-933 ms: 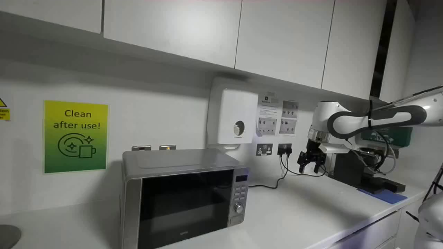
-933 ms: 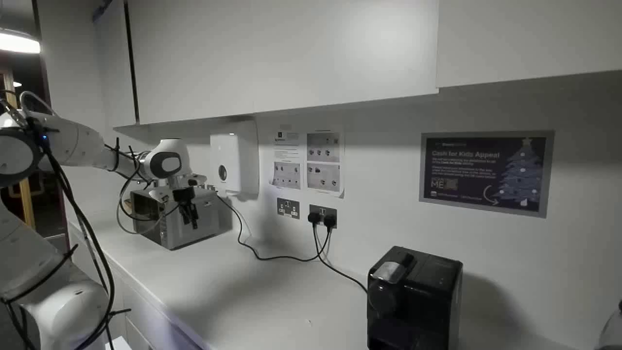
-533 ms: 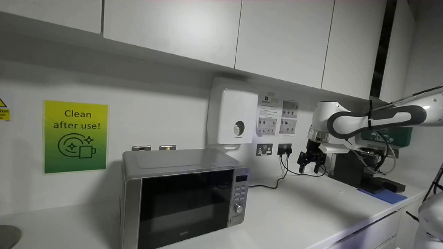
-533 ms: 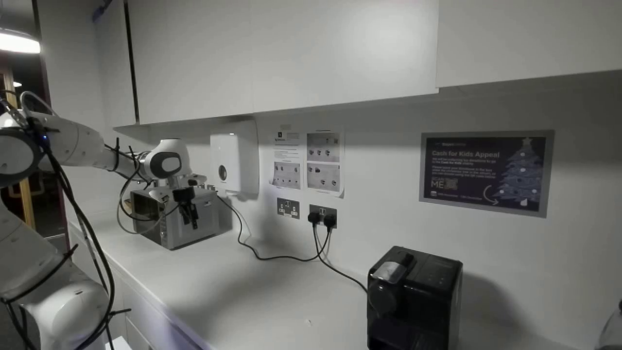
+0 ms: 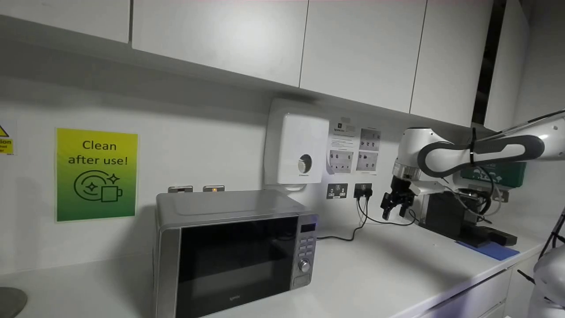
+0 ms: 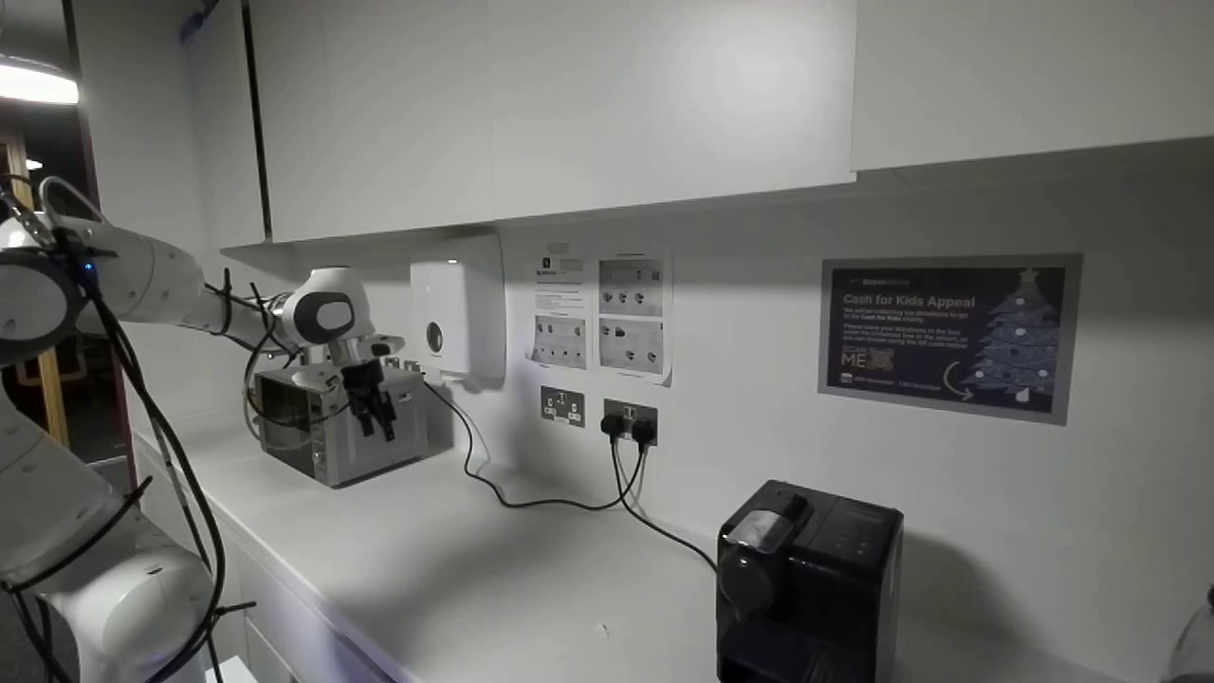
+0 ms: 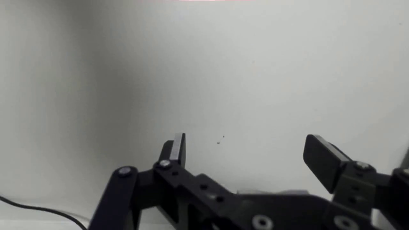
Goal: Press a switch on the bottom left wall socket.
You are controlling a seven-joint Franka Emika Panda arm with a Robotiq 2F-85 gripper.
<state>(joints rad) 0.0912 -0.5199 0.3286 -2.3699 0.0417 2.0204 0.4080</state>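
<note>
1. Target: probably the left double wall socket, under the printed notices, beside the double socket with two plugs; can't be sure which is meant.
2. Gripper: jaws spread apart, nothing between them; hangs over the worktop, clear of that socket.
3. Done: no contact; switch too small to read, press judged not yet made.
4. Remaining: approach, line up, press.

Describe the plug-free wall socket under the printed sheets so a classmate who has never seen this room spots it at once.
From the microwave, look up and right to the tall white wall box. Just right of it hang the printed sheets. Below them, take the left wall socket: it is vacant, while its right-hand neighbour carries two black plugs.
</note>
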